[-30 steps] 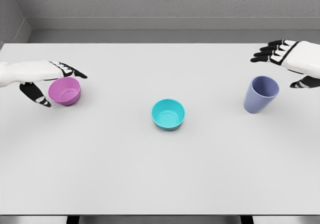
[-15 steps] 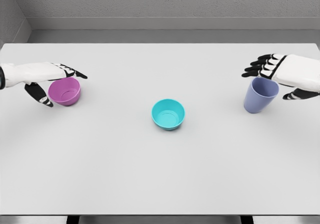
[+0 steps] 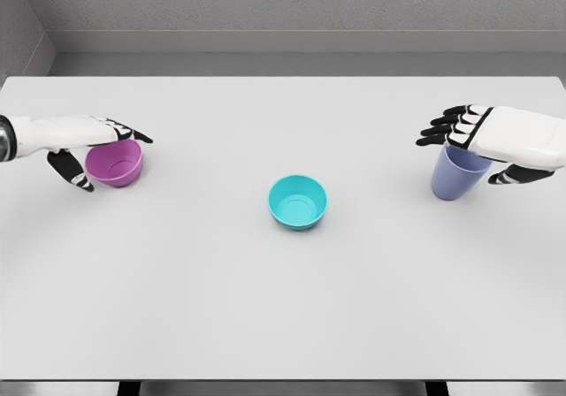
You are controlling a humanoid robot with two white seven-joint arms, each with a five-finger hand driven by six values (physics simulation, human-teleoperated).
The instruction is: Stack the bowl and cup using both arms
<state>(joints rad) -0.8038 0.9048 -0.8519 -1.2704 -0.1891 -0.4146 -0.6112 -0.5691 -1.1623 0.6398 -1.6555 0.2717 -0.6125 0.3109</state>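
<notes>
Left hand (image 3: pixel 80 144): fingers spread over pink bowl (image 3: pixel 115 163), no grip (could nudge it).
Right hand (image 3: pixel 495 138): fingers spread above cup (image 3: pixel 458 172); may tip it.

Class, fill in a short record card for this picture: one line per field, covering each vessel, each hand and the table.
pink bowl: far left, upright
teal bowl: table centre, upright, empty, untouched
cup: right side, blue, upright
left hand: over the pink bowl's rim, thumb down its left side, fingers spread; no firm grasp visible
right hand: above the cup's mouth, fingers spread, holding nothing
table: white, all three vessels standing apart
stacking: not yet done
</notes>
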